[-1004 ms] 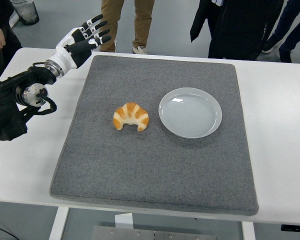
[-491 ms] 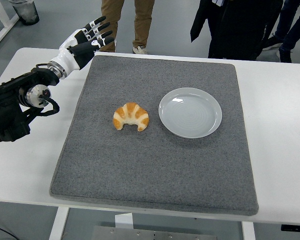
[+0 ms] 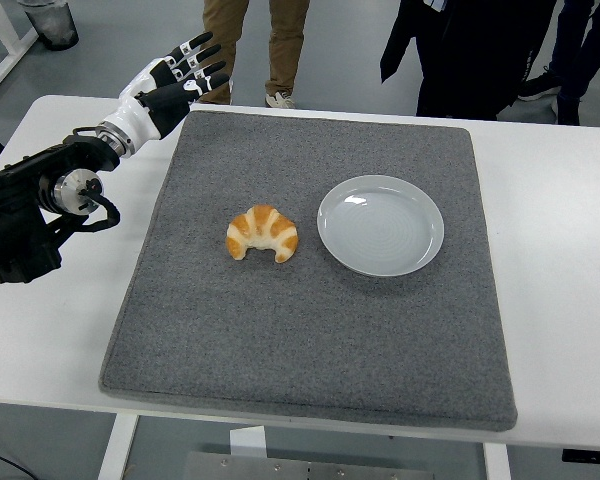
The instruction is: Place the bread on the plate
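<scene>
The bread (image 3: 262, 233), a croissant, is seen lying near the middle of a grey mat (image 3: 310, 340), with its curved back toward twelve o'clock and its two tips toward six. The plate (image 3: 381, 225) is set just beside it at three o'clock, empty and not touching it, so only a short carry across the mat is judged to be needed. The left robot hand (image 3: 175, 80) is held above the mat's far left corner, at about eleven o'clock from the bread and well apart from it, with its fingers spread and nothing gripped, a pose judged ready for reaching in. The white tabletop (image 3: 565, 290) carries the mat. People's legs are seen beyond the far edge.
</scene>
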